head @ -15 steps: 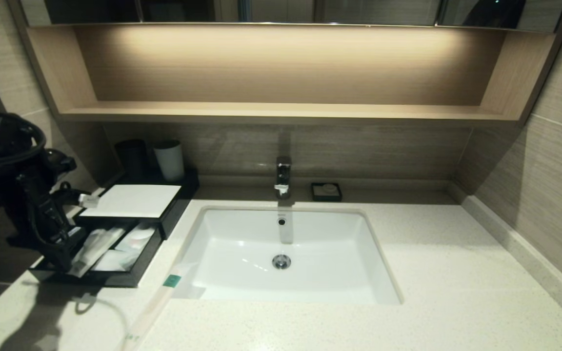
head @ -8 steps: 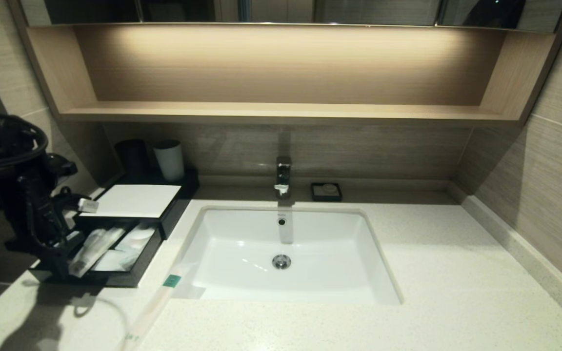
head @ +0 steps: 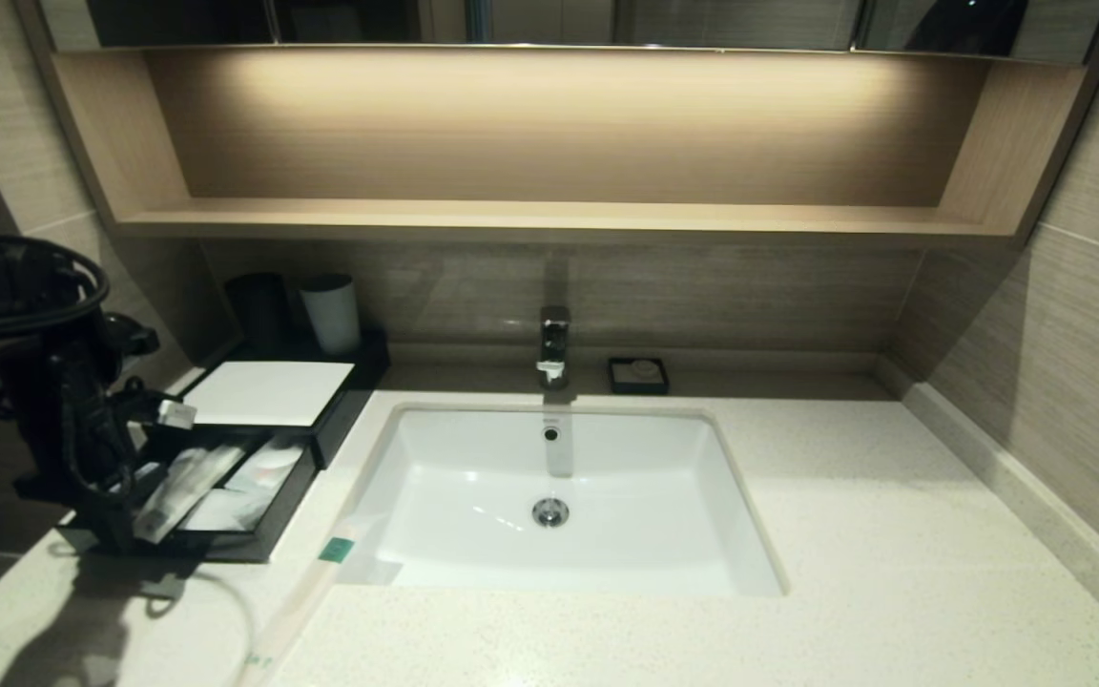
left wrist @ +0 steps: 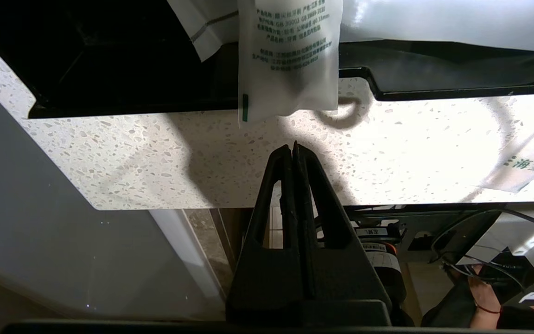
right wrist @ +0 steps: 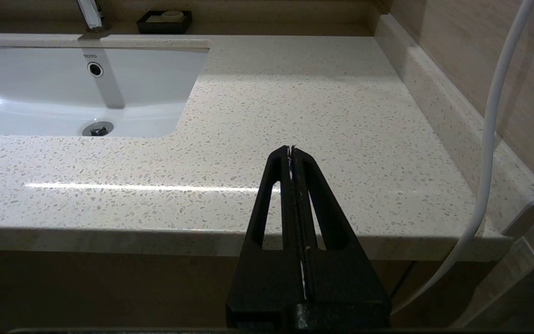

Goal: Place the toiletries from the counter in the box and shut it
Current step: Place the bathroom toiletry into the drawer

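- left claw pressed together, holding nothing, above the worktop just in front of the box
- box drawer pulled out; several wrapped toiletries lie in it, one's end hanging over the notched front
- another toiletry lies on the worktop by the sink's left corner
- right claw pressed together, empty, at the worktop's front edge

Warm light is pouring from above the wooden shelf, leaving the left corner dim. The counter is gleaming, the sink is carrying small highlights, and the left arm is throwing a soft shadow. Straight edges are bowing outward.
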